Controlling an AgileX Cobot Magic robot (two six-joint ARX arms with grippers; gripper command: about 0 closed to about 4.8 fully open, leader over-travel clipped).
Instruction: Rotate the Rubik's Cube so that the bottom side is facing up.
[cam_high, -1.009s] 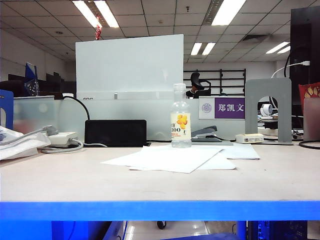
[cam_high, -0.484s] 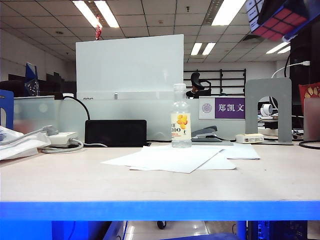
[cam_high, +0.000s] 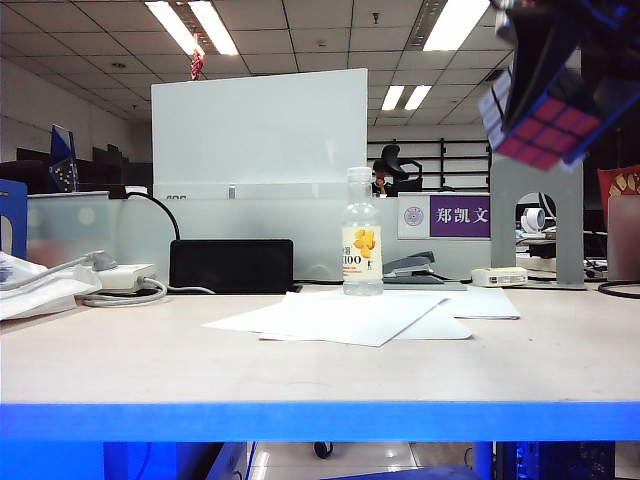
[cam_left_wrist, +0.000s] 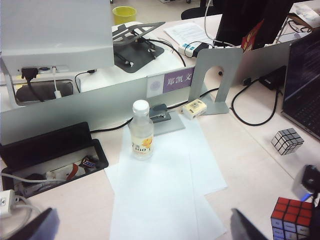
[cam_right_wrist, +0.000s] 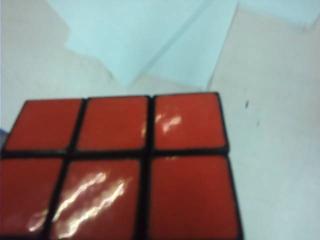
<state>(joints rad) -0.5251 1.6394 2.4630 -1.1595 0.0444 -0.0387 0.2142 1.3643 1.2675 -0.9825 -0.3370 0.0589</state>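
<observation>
Rubik's Cube (cam_high: 545, 95) hangs above the table to the right of the bottle (cam_high: 362, 236), gripped by the right gripper (cam_high: 560, 40). If those jaws slip, it could drop. Left gripper (cam_left_wrist: 145, 230) jaws stand open over the bench (cam_high: 150, 350).

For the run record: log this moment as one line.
right gripper: holds Rubik's Cube aloft, upper right, red face toward its wrist camera | left gripper: open above paper sheets | bottle: upright on table

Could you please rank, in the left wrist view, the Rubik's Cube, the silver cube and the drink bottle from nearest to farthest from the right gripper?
1. Rubik's Cube, right at the right gripper.
2. Silver cube, on the table beyond it.
3. Drink bottle, mid-table.
</observation>
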